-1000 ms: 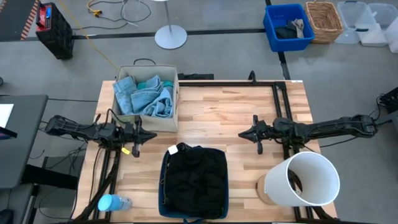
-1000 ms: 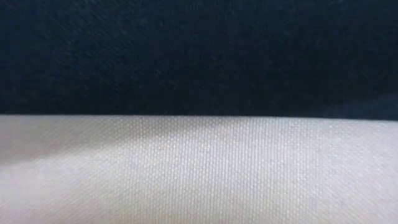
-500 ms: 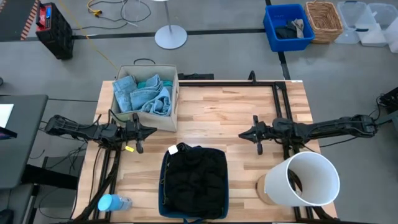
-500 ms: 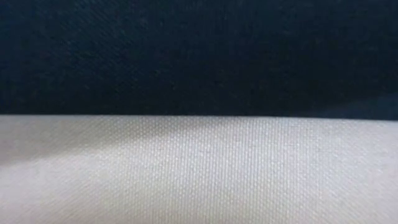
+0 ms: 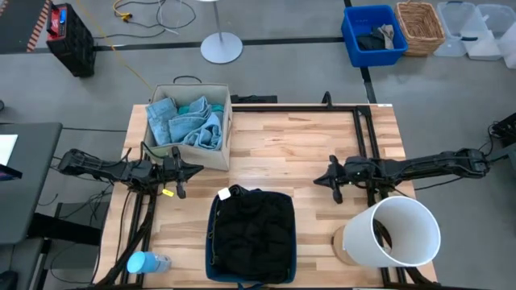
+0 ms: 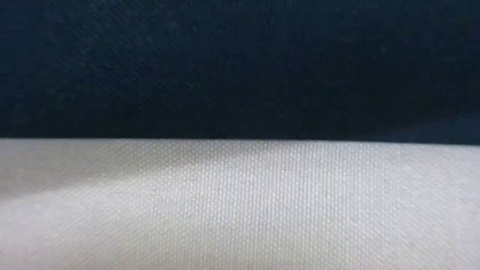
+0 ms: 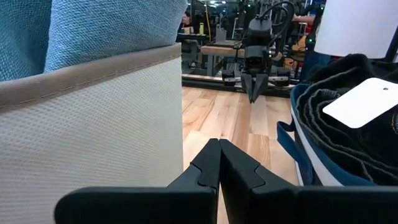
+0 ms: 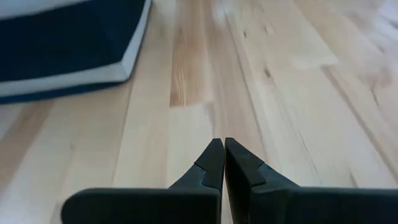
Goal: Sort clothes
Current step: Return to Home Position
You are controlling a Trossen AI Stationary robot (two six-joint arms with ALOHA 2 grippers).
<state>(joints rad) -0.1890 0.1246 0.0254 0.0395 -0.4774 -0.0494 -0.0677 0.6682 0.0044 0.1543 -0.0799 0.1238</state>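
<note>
The clothes lay in containers. The black garment (image 5: 251, 234) filled the dark blue bin (image 5: 210, 242) at the front edge of the table (image 5: 282, 145). The light blue denim (image 5: 181, 125) and a scrap of teal (image 5: 194, 106) sat in the white box (image 5: 205, 159), just behind the bin and to its left.

The left gripper (image 5: 197, 170) hung between the box's front wall and the bin's left rear corner, close to both, with its fingers (image 7: 219, 162) pressed together. The right gripper (image 5: 317, 179) hovered to the bin's right over bare wood, well clear of its rim, and its fingers (image 8: 222, 158) were also together with nothing between them.

Behind the bin the boards lay open between the two grippers. A white tube (image 5: 403, 242) stood farther to the bin's right. The low view showed only dark cloth above pale cloth.

Against half a second before, the right gripper had come down toward the table, while the left gripper had not moved.
</note>
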